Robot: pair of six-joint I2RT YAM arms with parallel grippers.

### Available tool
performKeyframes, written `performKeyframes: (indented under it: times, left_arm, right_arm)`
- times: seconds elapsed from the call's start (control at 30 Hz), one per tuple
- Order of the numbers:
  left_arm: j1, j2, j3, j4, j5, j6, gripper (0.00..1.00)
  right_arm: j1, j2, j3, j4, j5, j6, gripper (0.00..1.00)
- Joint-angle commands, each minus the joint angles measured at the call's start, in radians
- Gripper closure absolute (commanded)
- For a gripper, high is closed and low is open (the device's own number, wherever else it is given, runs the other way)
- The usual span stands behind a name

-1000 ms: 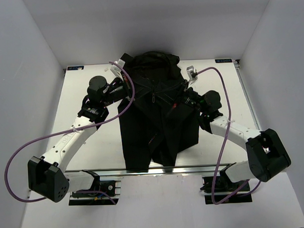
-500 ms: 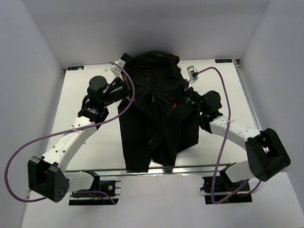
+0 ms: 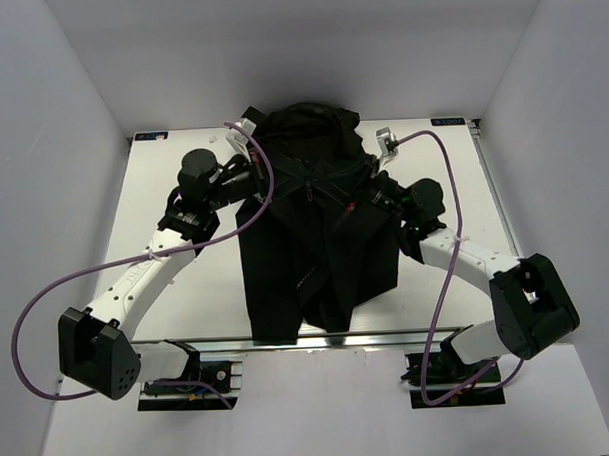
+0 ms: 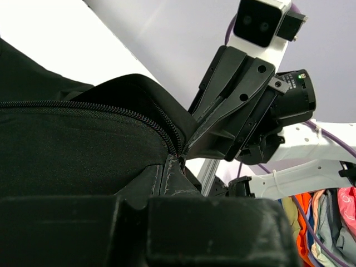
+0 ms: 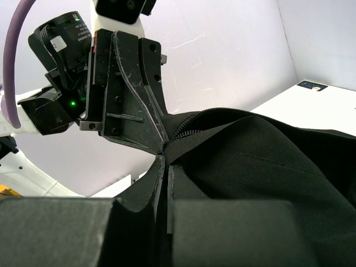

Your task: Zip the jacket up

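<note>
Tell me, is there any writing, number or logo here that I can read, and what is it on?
Nothing here can be read.
Far-left corner sticker on the table: too small.
Far-right corner sticker: too small.
White sticker on the left arm: blurred.

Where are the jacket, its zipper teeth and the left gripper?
jacket (image 3: 320, 252): top external view, front panel.
zipper teeth (image 4: 83, 105): left wrist view, dark toothed row.
left gripper (image 5: 161, 149): right wrist view, between fingertips at the fabric.

txt: none legible | table-corner stickers (image 3: 447, 120) too small
</note>
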Motion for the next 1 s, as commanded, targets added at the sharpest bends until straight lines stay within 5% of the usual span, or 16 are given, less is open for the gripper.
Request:
performKeyframes:
  times: [0.0, 0.37, 0.67, 0.97]
  left_arm:
    - [-0.007, -0.006, 0.039, -0.035, 0.062, 0.024, 1.00]
    - [-0.007, 0.015, 0.082, -0.168, 0.144, 0.093, 1.00]
    - [-0.007, 0.069, 0.088, -0.295, 0.215, 0.130, 1.00]
    - [-0.007, 0.017, 0.050, -0.310, 0.131, 0.113, 1.00]
  right_arm:
    - [-0.009, -0.006, 0.076, 0.078, 0.022, -0.008, 1.00]
    - [-0.014, -0.029, 0.123, -0.124, 0.209, -0.111, 1.00]
    - [-0.035, -0.040, 0.146, -0.126, 0.222, -0.091, 1.00]
    - [-0.061, -0.038, 0.145, -0.083, 0.161, -0.031, 1.00]
